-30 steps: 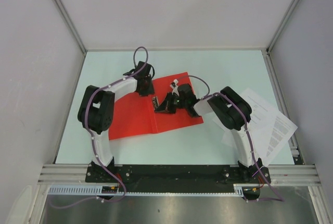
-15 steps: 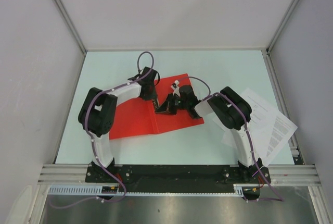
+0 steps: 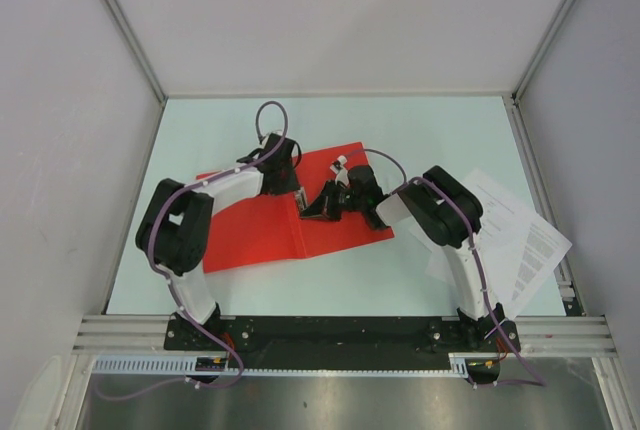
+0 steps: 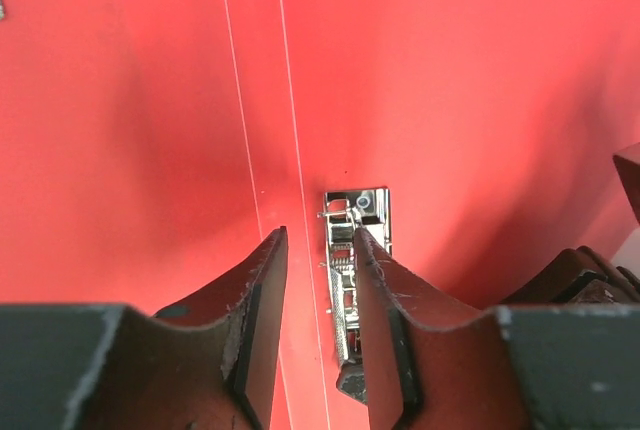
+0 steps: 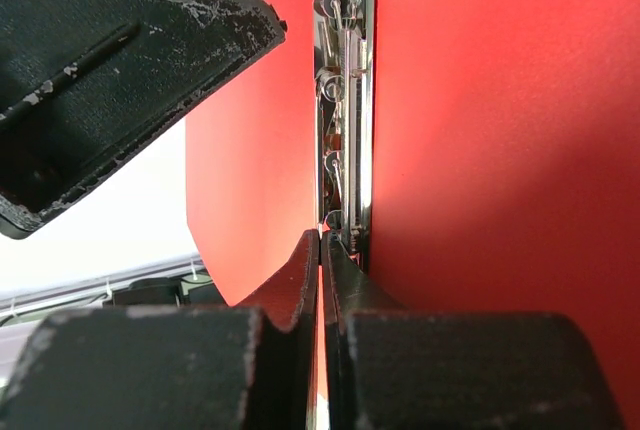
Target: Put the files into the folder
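While the right end effector (image 5: pixel 320 240) stays pressed together at the clip (image 5: pixel 345 100) of the folder (image 3: pixel 250 230), the spread left end effector (image 4: pixel 318 240) has come there too; the files (image 3: pixel 525 240) wait outside.

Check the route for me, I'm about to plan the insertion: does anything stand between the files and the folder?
No loose object does. The right arm rises between the files and the open folder; the left end effector and right end effector crowd the metal clip at its spine.

Robot-lab test cell: enclosed by grey panels (image 3: pixel 330 20), framed in aluminium extrusion (image 3: pixel 340 331), left arm (image 3: pixel 230 182) and right arm (image 3: pixel 440 212) bolted at pale table (image 3: pixel 440 130) edge.
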Robot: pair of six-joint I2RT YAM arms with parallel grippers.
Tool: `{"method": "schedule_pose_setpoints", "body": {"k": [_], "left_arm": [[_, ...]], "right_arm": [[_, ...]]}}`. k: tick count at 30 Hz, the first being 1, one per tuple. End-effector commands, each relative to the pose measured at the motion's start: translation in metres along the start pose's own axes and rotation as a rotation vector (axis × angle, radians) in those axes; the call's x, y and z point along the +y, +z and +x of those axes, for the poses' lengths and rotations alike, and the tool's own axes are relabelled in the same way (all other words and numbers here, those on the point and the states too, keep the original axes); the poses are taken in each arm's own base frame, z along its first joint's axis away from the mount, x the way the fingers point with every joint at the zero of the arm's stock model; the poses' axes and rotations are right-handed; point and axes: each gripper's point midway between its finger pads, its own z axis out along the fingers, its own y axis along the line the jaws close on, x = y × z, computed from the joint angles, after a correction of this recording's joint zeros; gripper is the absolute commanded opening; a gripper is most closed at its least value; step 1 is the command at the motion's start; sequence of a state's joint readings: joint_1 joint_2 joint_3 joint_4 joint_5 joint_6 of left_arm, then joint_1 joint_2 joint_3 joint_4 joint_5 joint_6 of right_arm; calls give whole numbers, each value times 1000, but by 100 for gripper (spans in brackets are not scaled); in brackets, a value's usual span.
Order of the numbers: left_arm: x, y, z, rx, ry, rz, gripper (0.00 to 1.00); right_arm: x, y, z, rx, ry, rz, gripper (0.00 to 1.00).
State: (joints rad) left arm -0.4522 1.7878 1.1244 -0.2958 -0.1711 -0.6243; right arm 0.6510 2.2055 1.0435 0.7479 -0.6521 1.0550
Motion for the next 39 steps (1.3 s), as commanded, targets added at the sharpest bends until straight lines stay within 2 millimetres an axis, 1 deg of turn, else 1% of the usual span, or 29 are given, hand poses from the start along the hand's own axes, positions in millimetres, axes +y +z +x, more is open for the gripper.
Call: {"method": "schedule_pose_setpoints", "body": {"k": [1,6,7,11,13,14,15,16,17,18,19,20,21,23,24,25,26,28,30,31,32,33,34,35,36,37,38,39], "left_arm": [[-13,5,-4,-14,-34,44,35],[-12,17,-3,4,-26,13,31],[-10,18,-1,11,-18,2,27],[0,23,5,41,9,-58,17],[6,25,9,58,30,-89,8],[8,25,9,63,41,-100,2],[6,24,7,62,53,-107,0],[11,23,8,68,74,-132,0],[10,22,9,69,82,-135,0],[9,21,10,70,88,-135,0],[9,20,11,72,86,-135,0],[9,20,12,78,84,-128,0],[9,20,15,85,85,-129,0],[8,20,18,100,95,-132,0],[6,19,17,94,105,-133,0],[8,18,18,98,121,-145,0],[10,18,17,93,135,-157,0],[11,17,18,93,165,-164,0],[13,16,17,92,184,-169,0],[15,15,17,96,206,-175,0],[16,14,17,96,217,-179,0],[18,13,15,91,229,-182,0],[19,12,15,91,255,-181,0],[19,11,14,89,264,-183,0],[20,9,11,83,274,-185,0],[20,9,10,82,294,-181,0],[20,9,11,86,303,-181,0],[19,9,10,86,309,-176,0]], "right_arm": [[-6,0,7,31,6,-23,0],[-10,1,10,39,11,-24,0],[-10,1,10,39,13,-24,0],[-12,1,12,42,8,-14,0],[-8,0,11,42,-24,-15,0],[-13,-2,13,49,-22,12,0],[-17,-4,10,40,-31,35,3],[-15,-6,8,38,-73,44,6],[-20,-9,10,49,-71,67,7],[-21,-12,7,47,-79,75,7],[-19,-14,5,47,-97,74,5],[-22,-15,7,61,-107,84,1],[-22,-17,7,72,-109,78,0],[-24,-17,8,87,-127,78,0],[-25,-17,7,88,-135,86,0],[-31,-18,10,101,-123,119,0],[-31,-17,6,94,-139,129,0],[-34,-16,11,117,-167,151,0],[-33,-15,9,117,-214,168,0],[-40,-18,13,130,-208,207,0],[-43,-19,11,127,-220,235,0],[-42,-19,1,93,-255,277,0],[-57,-26,6,116,-265,358,0],[-62,-27,5,114,-281,404,0],[-73,-30,-6,72,-297,492,0],[-87,-40,-1,91,-269,579,0],[-101,-46,-6,61,-259,652,0],[-112,-52,-6,56,-234,705,0]]}}
